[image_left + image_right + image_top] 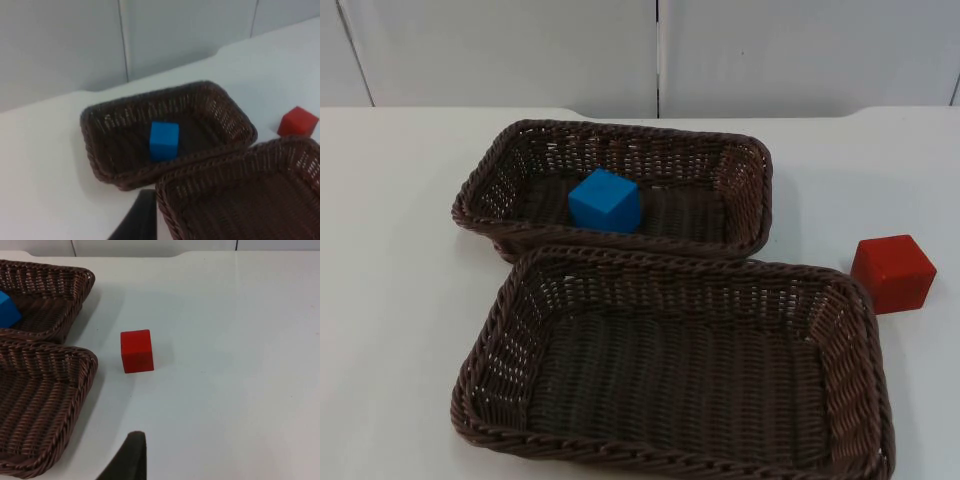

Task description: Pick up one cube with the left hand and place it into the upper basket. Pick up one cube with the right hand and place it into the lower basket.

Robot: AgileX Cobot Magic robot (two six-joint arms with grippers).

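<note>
Sitting in far brown wicker basket [480, 195]: blue cube [605, 200], done. Waiting on white table [400, 260], right of empty near wicker basket [865, 330]: red cube [893, 272]. Both pincers' state unclear.

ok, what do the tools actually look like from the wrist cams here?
Little to go on: each wrist view catches one black fingertip, the left tool's and the right tool's. Both are matte, plain, tapering to a rounded tip, with no markings or pads that can be made out.
</note>
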